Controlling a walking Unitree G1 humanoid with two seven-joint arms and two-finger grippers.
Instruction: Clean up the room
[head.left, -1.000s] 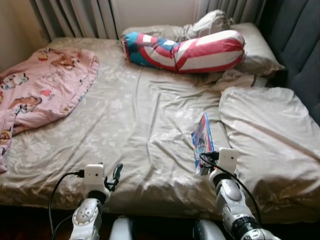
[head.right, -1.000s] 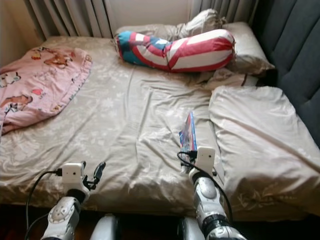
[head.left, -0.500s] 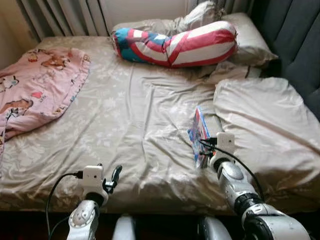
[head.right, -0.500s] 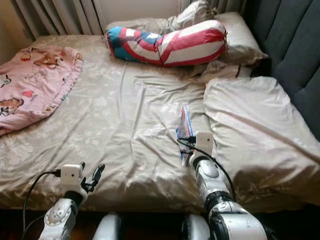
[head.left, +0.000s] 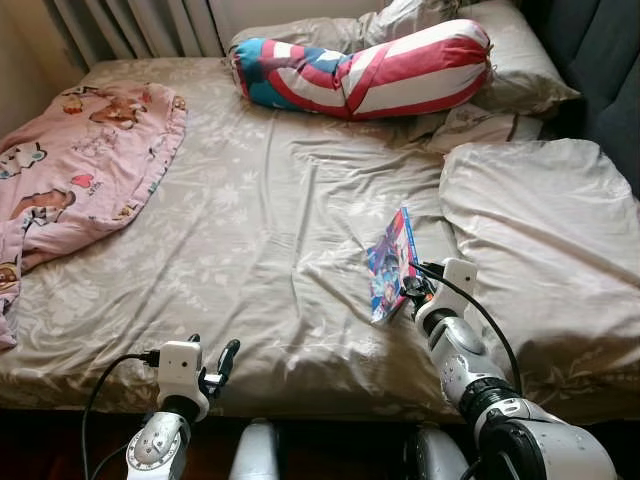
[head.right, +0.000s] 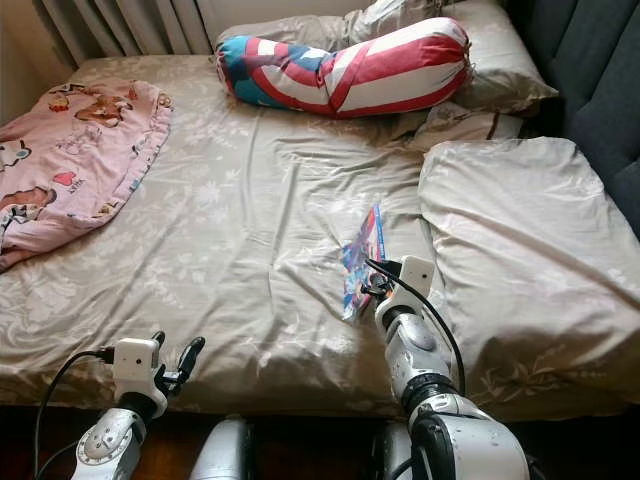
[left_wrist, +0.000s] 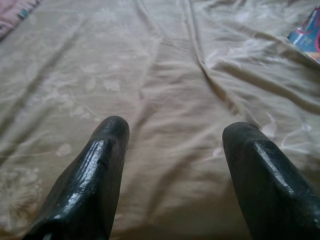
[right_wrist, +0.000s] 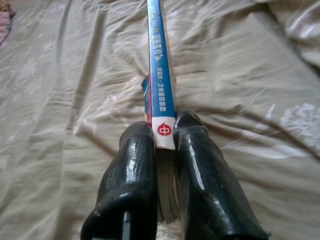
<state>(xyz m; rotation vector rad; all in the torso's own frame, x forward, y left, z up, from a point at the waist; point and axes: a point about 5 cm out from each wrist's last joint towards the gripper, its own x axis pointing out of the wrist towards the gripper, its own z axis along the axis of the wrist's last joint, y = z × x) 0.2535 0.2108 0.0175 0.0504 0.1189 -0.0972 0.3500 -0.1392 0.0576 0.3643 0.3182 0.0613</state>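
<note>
Right gripper (right_wrist: 165, 145): pinching the book (head.left: 392, 264) by its spine end, holding it on edge, likely so it lifts clear of the sheet
Book: raised at the bed's (head.left: 260, 210) near right, beside the pillow (head.left: 545, 240)
Left gripper (left_wrist: 175, 165): spread, empty, low over the near edge, likely waiting
Farther off: pink blanket (head.left: 70, 160), striped bolster (head.left: 370, 75)

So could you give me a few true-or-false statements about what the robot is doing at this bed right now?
1. The right gripper has its fingers closed on a thin book. True.
2. The left gripper holds the pink blanket. False: its fingers are open, with nothing between them, above the sheet.
3. The striped bolster lies near the head of the bed. True.
4. The book lies on the large pillow. False: it is beside the pillow, over the sheet.
</note>
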